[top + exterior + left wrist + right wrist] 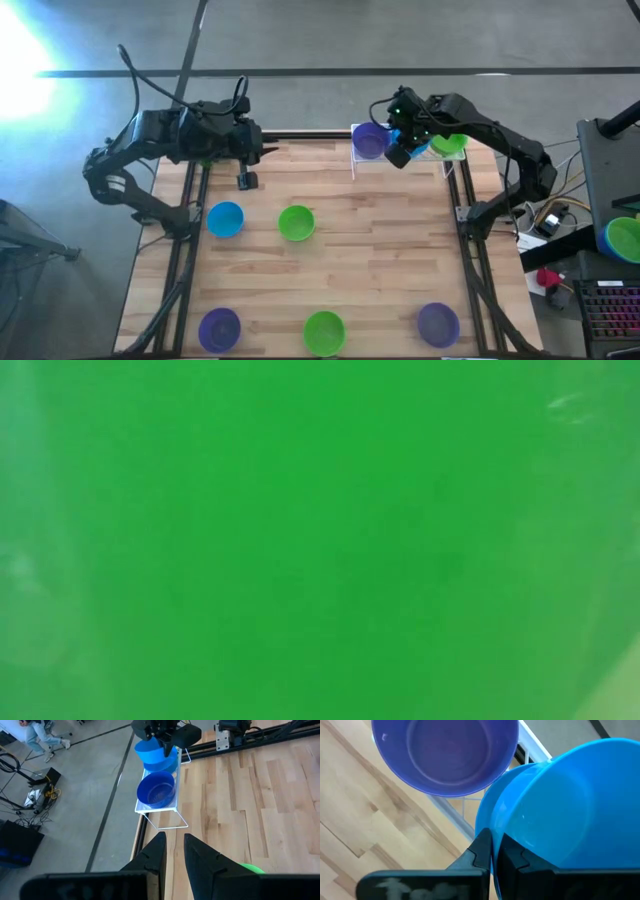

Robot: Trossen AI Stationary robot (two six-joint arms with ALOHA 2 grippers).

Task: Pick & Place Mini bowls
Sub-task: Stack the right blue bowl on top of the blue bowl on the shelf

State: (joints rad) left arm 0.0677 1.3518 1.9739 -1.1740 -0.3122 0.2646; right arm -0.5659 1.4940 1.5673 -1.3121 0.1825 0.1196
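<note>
A white wire rack [354, 160] stands at the table's far edge. In it a purple bowl [369, 141] [445, 750] and a green bowl [452, 145] sit open side up. My right gripper [400, 152] [494, 851] is over the rack, shut on a sky-blue bowl [580, 805] [150, 751]. A second blue bowl [165, 767] sits just under the held one. Five more bowls lie open side up on the table: blue [225, 219], green [296, 222], purple [219, 327], green [323, 332], purple [438, 323]. My left gripper [245, 180] [173, 845] hangs over the far left of the table, narrowly open, holding nothing. My right gripper pinches the sky-blue bowl by its rim [493, 831], one finger inside the bowl and one outside. The bowl is somewhat tilted, open side up, above the rack and against the second blue bowl. Whether it rests on the rack I cannot tell.
Green fills the low view [320, 540]; it shows nothing else. Black frame rails [190, 230] [470, 240] run along the table's left and right sides. More bowls [622, 238] sit off the table to the right. A person [40, 735] stands on the floor beyond.
</note>
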